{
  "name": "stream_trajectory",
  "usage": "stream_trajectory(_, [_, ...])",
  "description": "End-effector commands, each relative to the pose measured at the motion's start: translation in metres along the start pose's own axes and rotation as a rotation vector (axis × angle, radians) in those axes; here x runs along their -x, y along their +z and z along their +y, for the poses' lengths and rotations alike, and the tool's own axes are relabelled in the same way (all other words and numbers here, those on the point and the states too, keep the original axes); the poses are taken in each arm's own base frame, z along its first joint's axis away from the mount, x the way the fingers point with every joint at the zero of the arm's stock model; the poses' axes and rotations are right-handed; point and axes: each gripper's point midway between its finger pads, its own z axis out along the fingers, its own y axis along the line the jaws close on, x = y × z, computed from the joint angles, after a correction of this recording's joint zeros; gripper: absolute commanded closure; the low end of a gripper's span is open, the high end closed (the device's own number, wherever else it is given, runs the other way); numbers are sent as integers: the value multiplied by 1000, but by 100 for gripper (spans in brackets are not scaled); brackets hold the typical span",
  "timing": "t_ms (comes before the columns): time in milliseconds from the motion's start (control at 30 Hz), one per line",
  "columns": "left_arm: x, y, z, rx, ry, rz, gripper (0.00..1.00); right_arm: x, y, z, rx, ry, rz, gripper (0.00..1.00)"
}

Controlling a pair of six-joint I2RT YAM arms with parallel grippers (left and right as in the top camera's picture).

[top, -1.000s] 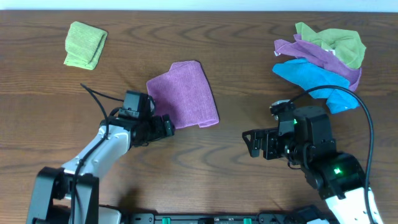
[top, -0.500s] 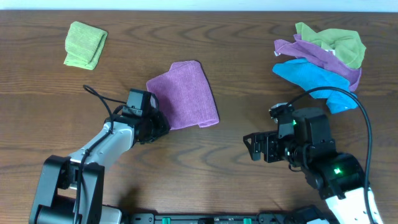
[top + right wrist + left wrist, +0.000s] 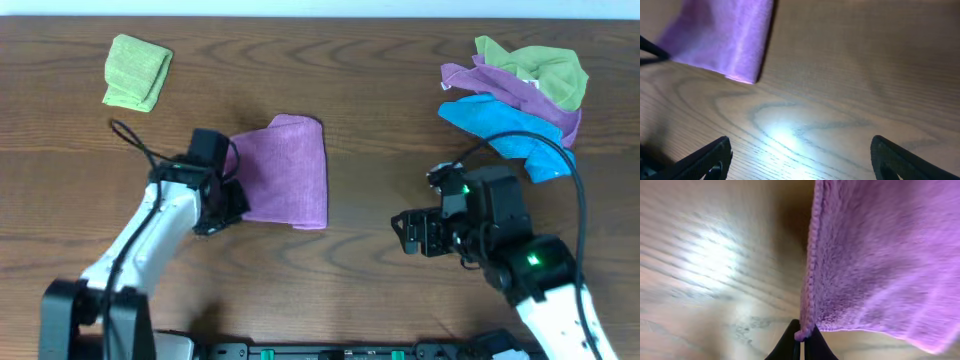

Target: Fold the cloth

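A purple cloth lies folded in the middle of the wooden table. My left gripper is at its near left corner. In the left wrist view the cloth hangs blurred, its hemmed corner pinched between the black fingertips of my shut left gripper. My right gripper hovers right of the cloth, apart from it. In the right wrist view my right gripper stands wide open over bare wood, and the cloth shows at the upper left.
A folded light green cloth lies at the far left. A heap of green, purple and blue cloths sits at the far right, just beyond the right arm. Black cables trail from both arms.
My left gripper closed on the purple cloth's near left corner and drew it left. The cloth shifted left and turned straighter. The right arm barely moved.
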Motion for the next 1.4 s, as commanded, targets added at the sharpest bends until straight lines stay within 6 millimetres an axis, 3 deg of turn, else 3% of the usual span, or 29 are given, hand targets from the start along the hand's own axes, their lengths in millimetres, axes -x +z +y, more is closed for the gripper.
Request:
stream_trajectory(0, [13,-14,3,25,21,-72,95,-2,14,10,55,-34,61,12])
stream_trajectory(100, [13,-14,3,28,21,-75,95,-11,34,32,146,-92,117,9])
stream_trajectory(133, [14,-14,3,26,21,-78,94,-13,41,41,162,-128,115,1])
stream_trajectory(200, [16,-14,2,20,13,-85,94,-16,55,58,165,-207,87,1])
stream_trajectory(333, [16,-14,1,18,3,-87,94,-26,80,58,27,-211,24,1])
stream_trajectory(467, [16,-14,0,13,3,-83,94,-30,106,85,111,-260,-67,1])
stream_trajectory(667, [16,-14,-1,7,4,-83,95,-9,111,113,227,-271,-168,1])
stream_trajectory(933, [15,-14,-2,0,-3,-79,94,-19,140,83,-72,-286,-213,1])
stream_trajectory(1133, [15,-14,-2,0,-3,-78,94,-32,168,86,-92,-296,-198,1])
stream_trajectory(1367, [14,-14,-5,-15,-3,-70,94,-32,181,79,-131,-299,-213,1])
